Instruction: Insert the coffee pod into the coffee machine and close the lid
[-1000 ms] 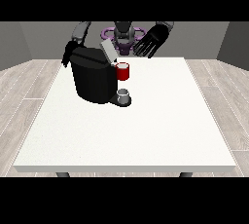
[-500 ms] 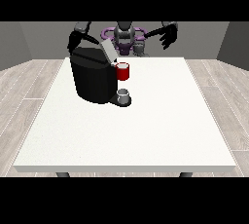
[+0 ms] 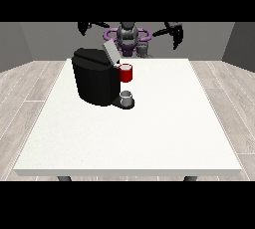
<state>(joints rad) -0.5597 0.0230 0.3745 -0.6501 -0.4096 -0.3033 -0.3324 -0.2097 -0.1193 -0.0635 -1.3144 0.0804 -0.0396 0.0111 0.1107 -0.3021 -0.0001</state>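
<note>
In the front view you see the black coffee machine (image 3: 97,81) on the white table (image 3: 149,133), its lid (image 3: 110,52) tilted up and open. At the machine's front there is a red thing at the machine (image 3: 126,73), and below it a grey thing (image 3: 127,97) sits on the machine's base; you cannot tell whether that is the coffee pod. What lies inside the machine under the lid is hidden from you.

Compared with half a second ago, both hands are higher and farther from the machine. The hand at the view's left (image 3: 85,26) hangs above and behind the machine, the hand at the view's right (image 3: 174,33) well off to the machine's right. You cannot tell how the fingers of either lie.
</note>
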